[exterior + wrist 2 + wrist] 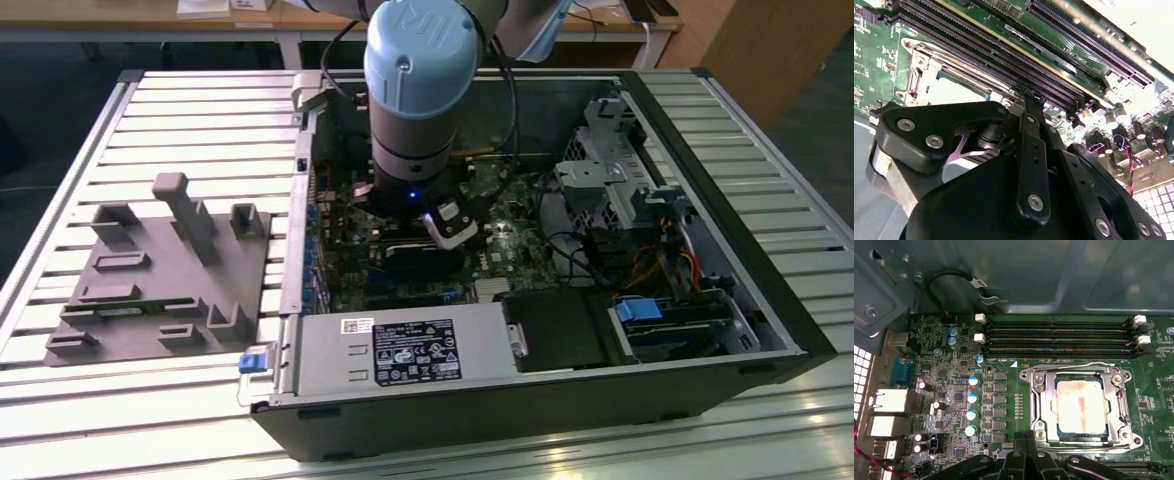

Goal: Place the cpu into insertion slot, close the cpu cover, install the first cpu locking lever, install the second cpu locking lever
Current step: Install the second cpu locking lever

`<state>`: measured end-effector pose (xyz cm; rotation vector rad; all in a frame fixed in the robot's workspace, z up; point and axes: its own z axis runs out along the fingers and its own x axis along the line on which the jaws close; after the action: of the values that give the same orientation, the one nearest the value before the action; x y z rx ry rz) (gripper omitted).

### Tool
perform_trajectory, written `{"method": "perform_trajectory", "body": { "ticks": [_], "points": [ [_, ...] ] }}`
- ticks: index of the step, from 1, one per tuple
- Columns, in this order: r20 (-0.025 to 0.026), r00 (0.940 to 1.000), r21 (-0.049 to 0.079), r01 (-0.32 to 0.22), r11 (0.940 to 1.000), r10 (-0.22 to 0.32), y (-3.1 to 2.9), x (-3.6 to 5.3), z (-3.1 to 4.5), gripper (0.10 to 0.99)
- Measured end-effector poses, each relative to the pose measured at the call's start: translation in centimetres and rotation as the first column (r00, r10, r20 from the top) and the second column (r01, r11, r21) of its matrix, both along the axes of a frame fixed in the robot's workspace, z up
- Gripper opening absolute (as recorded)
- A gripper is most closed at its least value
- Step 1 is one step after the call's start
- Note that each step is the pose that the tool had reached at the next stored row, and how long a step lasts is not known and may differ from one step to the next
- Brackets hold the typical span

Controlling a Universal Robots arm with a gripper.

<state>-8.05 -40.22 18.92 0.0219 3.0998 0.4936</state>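
In the first wrist view the cpu (1081, 407) lies flat in the insertion slot (1054, 412), its pale metal face showing. The cpu cover (1040, 405), a grey metal frame, lies down around the cpu. Thin wire levers run along the frame's edges (1074, 365). My gripper (1025, 436) hovers at the socket's near edge with its black fingers together and nothing visible between them. In the second wrist view the gripper (1030, 96) tapers to a tip just beside the cpu (956, 91). In the exterior view my arm (416, 150) reaches down into the open computer case (747, 300).
Long black memory slots (1059, 340) run beside the socket. Silver capacitors (972, 405) and rear port blocks (891, 402) stand on the board. A power supply (400, 352), a drive cage (607, 180) and cables crowd the case. A grey fixture (160, 270) lies on the slatted table.
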Motion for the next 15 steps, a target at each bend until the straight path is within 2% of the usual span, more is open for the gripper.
{"method": "perform_trajectory", "body": {
  "ticks": [15],
  "points": [
    [-0.0001, 1.0000, -0.007, 0.000, 1.0000, 0.000, -0.43, 0.00, 0.00, 0.106]
  ]
}}
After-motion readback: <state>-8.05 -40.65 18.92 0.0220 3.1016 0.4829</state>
